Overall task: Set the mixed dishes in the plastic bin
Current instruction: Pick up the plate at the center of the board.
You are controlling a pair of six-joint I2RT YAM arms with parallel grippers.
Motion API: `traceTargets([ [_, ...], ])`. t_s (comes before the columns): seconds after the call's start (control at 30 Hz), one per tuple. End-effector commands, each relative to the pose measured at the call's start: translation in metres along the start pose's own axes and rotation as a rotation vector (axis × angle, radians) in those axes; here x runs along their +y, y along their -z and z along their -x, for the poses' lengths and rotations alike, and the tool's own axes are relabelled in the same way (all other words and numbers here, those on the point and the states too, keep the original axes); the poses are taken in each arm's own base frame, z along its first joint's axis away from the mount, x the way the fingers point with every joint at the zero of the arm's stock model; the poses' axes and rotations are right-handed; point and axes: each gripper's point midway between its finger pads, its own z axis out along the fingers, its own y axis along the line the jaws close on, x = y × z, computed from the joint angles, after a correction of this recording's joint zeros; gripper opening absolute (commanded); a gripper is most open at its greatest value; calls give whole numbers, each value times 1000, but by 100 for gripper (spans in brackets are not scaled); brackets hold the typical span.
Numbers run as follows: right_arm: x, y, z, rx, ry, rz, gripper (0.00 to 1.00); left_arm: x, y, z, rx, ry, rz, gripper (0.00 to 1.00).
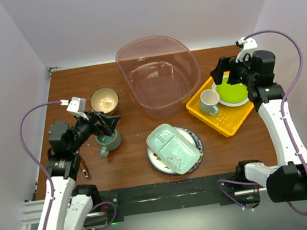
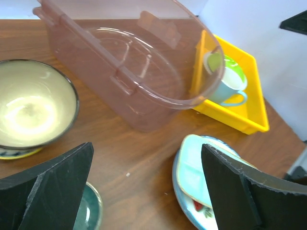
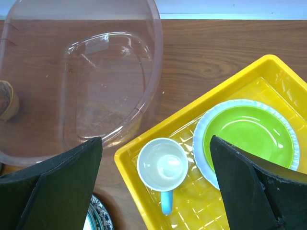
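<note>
Plastic bin [image 1: 160,82] is set at mid far edge of the bench, w/ nothing inside yet. Left gripper [image 1: 109,127], wide open & empty, is held over teal mug [image 1: 108,142] near left edge, prob. lined up for a grasp. Right gripper [image 1: 221,74], also fully open w/ nothing held, is hung above yellow tray [image 1: 224,122] at right edge. Mint divided tray [image 1: 173,148] is stacked on plates [image 1: 194,143] near front edge. The plates are mostly covered, so their count can't be told. Mug is partly hidden by the gripper.
</note>
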Motion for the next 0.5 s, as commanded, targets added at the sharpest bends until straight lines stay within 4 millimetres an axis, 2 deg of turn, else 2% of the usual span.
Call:
traceTargets([
  [0.0,22,14,13,12,93,114,98,-31,20,20,1,38,-59,100],
  [0.03,35,18,9,17,129,198,98,-33,21,17,13,59,-64,100],
  [0.23,72,33,-16,49,274,426,98,-49,28,8,51,130,-107,100],
  [0.33,89,36,-43,149,366,489,98,-56,33,3,65,153,-125,100],
  [0.37,89,35,-61,225,381,486,98,-58,35,0,70,155,-128,100],
  [0.4,101,36,-70,249,447,538,98,-58,35,-4,82,163,-125,100],
  [0.47,111,38,-87,300,481,597,98,-59,36,-12,111,183,-127,100],
])
